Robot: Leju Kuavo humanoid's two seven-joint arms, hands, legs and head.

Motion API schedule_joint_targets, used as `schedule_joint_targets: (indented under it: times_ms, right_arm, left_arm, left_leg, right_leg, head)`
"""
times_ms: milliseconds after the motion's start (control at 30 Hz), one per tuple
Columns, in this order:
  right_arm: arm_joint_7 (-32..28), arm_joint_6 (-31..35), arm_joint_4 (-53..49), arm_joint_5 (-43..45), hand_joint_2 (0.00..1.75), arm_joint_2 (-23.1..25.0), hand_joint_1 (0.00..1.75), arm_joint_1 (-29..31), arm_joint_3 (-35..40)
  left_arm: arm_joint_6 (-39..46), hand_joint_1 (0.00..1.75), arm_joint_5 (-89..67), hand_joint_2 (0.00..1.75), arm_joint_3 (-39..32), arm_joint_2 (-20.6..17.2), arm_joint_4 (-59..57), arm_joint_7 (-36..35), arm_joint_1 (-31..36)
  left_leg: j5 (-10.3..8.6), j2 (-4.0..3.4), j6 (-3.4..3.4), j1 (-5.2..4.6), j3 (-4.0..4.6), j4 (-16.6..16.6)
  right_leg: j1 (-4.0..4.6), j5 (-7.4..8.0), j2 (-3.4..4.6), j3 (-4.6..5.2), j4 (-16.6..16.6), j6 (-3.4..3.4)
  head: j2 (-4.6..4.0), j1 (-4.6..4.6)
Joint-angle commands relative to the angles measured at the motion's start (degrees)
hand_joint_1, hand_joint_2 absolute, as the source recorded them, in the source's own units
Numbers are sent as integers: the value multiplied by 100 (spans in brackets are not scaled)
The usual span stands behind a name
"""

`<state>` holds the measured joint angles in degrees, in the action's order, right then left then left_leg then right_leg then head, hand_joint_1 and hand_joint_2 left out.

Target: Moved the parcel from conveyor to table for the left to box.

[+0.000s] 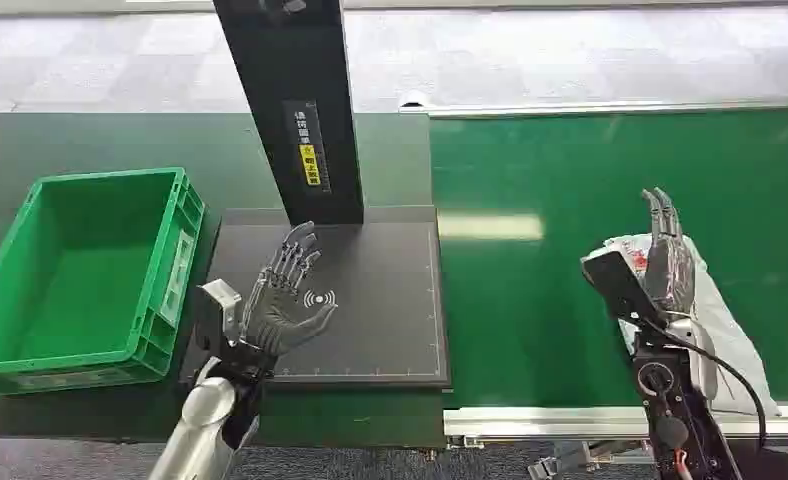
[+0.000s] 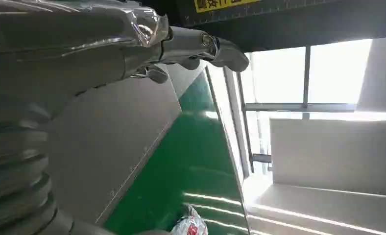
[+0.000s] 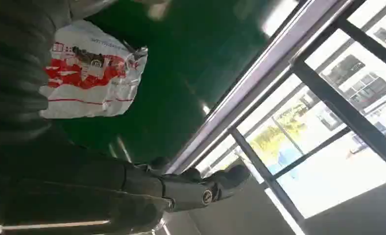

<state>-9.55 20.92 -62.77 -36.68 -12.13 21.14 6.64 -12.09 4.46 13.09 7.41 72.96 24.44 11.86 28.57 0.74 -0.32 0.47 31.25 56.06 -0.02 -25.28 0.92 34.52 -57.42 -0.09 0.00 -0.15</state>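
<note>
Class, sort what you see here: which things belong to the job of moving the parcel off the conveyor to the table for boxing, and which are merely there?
Part of the job:
parcel
conveyor belt
dark pad on the table
green crate
right hand, open over the parcel
left hand, open above the pad

Merely there:
black post with a yellow label
tiled floor

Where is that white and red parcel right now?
In the head view the parcel lies on the green conveyor, on the robot's right, beside the open right robot hand, well away from the green box.
</note>
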Motion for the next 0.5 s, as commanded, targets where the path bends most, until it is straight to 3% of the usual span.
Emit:
schedule_joint_targets:
  times_ms: [33,100,267,300,333,500]
  right_arm:
    - [635,-65,1101,-1065,175,-395,0,463,-235]
    - [888,-499,1458,-1376,175,-515,0,627,-288]
    - [849,-541,1517,-1416,175,-515,0,654,-327]
    - [1566,-1177,1687,-1919,175,-636,0,676,-148]
    - [1754,-1414,1706,-2151,175,-681,0,552,-213]
    - [2065,-2254,2428,-2823,175,-937,0,503,-387]
  left_arm:
    - [13,0,104,175,-15,-175,-243,98,114]
    - [27,0,115,175,-37,-191,-209,119,104]
    - [26,0,115,175,-42,-193,-179,120,94]
    - [16,0,121,175,-60,-190,-172,121,93]
    - [-13,0,96,175,-73,-192,-192,111,104]
    - [-19,0,44,175,-136,-204,-403,144,210]
  left_leg:
    - [-1,-3,-1,0,-8,-5]
    - [-2,-2,0,-3,-9,-4]
    - [0,-7,0,-3,-10,-6]
    - [0,-7,-1,-2,-7,-3]
    - [1,-9,-1,-3,-13,-7]
    - [-4,24,0,0,-17,-11]
  right_leg:
    - [0,1,-4,-7,4,2]
    - [-2,1,-8,-8,4,4]
    - [-2,2,-2,-9,5,3]
    - [-2,1,-1,-6,2,3]
    - [-3,1,-2,-11,4,3]
    - [0,-1,-29,-23,13,5]
  head:
    - [0,0]
    - [0,-2]
    - [0,0]
    - [0,0]
    - [0,0]
    - [0,-2]
